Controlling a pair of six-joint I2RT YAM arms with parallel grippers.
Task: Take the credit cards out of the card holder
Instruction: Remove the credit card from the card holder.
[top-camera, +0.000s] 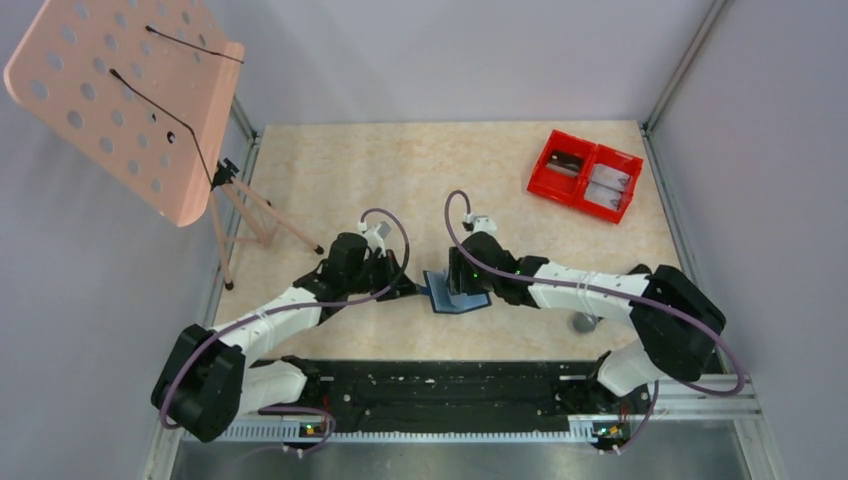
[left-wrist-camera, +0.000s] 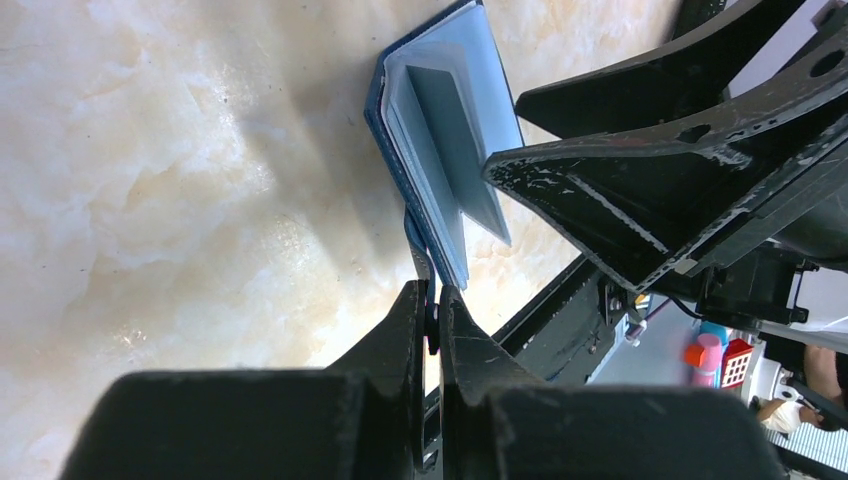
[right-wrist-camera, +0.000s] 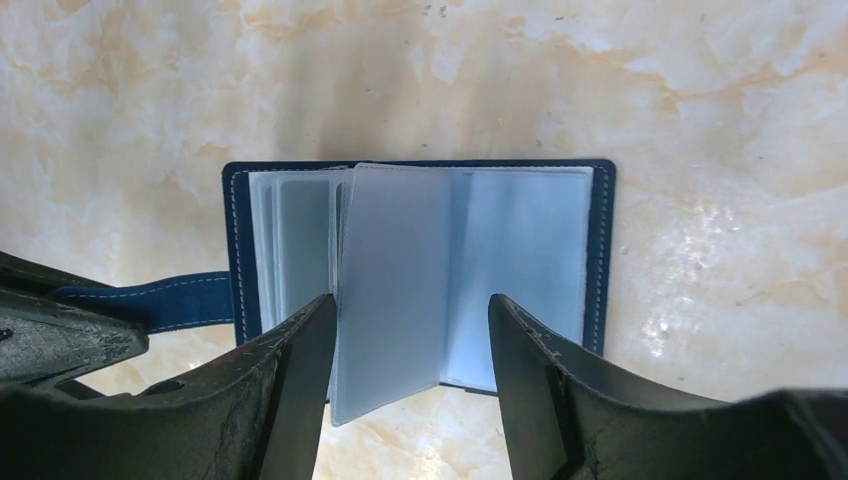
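Navy card holder (right-wrist-camera: 520, 262) w/ hazy, unreadable sleeves (right-wrist-camera: 390, 300).

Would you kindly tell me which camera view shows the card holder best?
The right wrist view: the card holder lies open, face-on, its clear sleeves framed by the open right gripper. The left wrist view sees it edge-on, its strap pinched by the left gripper. The top external view gives only a small blue patch.
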